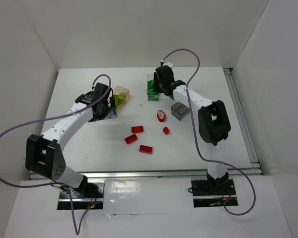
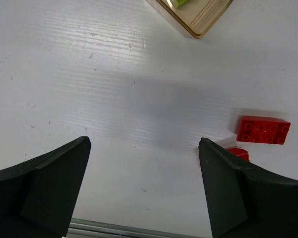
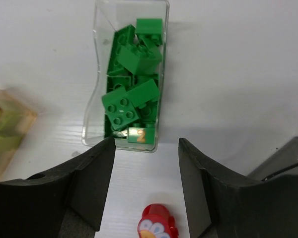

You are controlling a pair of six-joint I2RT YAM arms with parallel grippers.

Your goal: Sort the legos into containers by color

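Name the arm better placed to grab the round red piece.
Right, likely: the right claw hangs open near the round red piece, the grey box beside it; the left claw sits farther off by the tan box.

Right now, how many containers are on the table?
3. The orange-tan container is left of centre; the clear container, holding green legos, is far centre; the dark grey container is nearer, to its right. None looks hidden.

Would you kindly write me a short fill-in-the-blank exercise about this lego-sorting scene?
1. The legos inside the clear container are all ___.
2. The loose legos lying on the table are all ___.
3. The left gripper holds nothing, and its jaws stand ___.

Missing words: green; red; open.
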